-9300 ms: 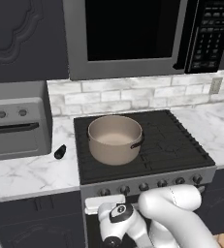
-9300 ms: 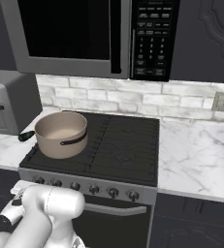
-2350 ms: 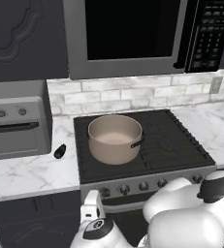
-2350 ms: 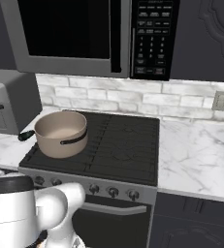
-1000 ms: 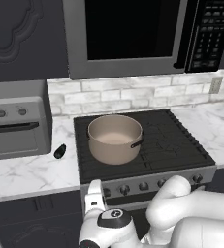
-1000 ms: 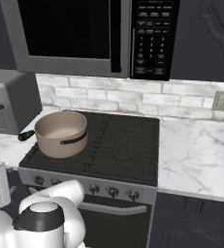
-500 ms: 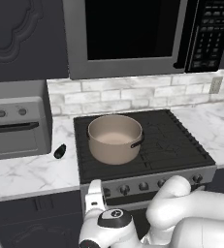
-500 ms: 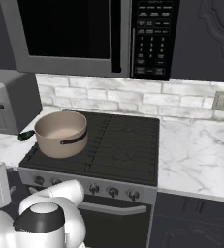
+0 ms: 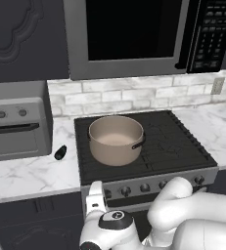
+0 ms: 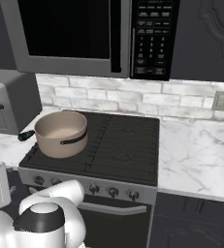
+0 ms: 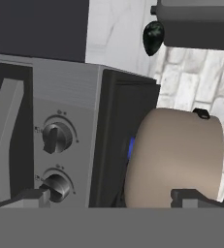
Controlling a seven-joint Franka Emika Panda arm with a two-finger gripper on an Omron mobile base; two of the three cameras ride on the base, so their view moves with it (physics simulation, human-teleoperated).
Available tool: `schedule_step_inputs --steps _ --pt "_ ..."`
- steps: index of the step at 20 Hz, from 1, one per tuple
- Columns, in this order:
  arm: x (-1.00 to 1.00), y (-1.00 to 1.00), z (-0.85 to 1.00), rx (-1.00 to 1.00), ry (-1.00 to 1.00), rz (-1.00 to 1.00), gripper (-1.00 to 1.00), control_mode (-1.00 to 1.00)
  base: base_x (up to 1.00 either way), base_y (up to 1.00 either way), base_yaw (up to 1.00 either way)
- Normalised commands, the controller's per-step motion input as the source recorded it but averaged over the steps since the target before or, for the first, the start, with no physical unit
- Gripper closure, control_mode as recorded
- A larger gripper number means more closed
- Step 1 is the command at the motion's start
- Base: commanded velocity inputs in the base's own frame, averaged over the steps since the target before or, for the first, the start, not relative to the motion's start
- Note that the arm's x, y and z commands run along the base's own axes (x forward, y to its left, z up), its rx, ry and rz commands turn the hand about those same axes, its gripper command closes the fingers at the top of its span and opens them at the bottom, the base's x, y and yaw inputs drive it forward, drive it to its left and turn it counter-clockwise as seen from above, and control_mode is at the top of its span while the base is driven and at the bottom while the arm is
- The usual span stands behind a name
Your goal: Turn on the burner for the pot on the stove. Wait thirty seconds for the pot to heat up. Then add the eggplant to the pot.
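The pot [image 9: 116,140] sits on the stove's [image 9: 183,146] front-left burner, the eggplant [image 9: 60,152] on the counter [image 9: 26,173] left of it, before the toaster oven [image 9: 16,127].

The wide round tan-beige pot [image 9: 116,140] with a paler inside stands upright on the front left of the black grated cooktop of the grey steel stove [image 9: 178,146], its short dark handle toward the cooktop centre. The small glossy near-black oblong eggplant [image 9: 60,153] lies on the white marble counter, just left of the stove.
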Motion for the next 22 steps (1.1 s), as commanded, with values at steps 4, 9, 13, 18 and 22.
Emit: schedule_step_inputs --steps 4,9,13,18,22 --pt "0.00 0.00 0.00 0.00 0.00 0.00 -1.00 -1.00 0.00 0.00 0.00" --pt "0.00 0.00 0.00 0.00 0.00 0.00 -1.00 -1.00 0.00 0.00 0.00" --pt "0.00 0.00 0.00 0.00 0.00 0.00 -1.00 -1.00 0.00 0.00 0.00" --pt "0.00 0.00 0.00 0.00 0.00 0.00 -1.00 -1.00 0.00 0.00 0.00" --pt "0.00 0.00 0.00 0.00 0.00 0.00 -1.00 -1.00 0.00 0.00 0.00"
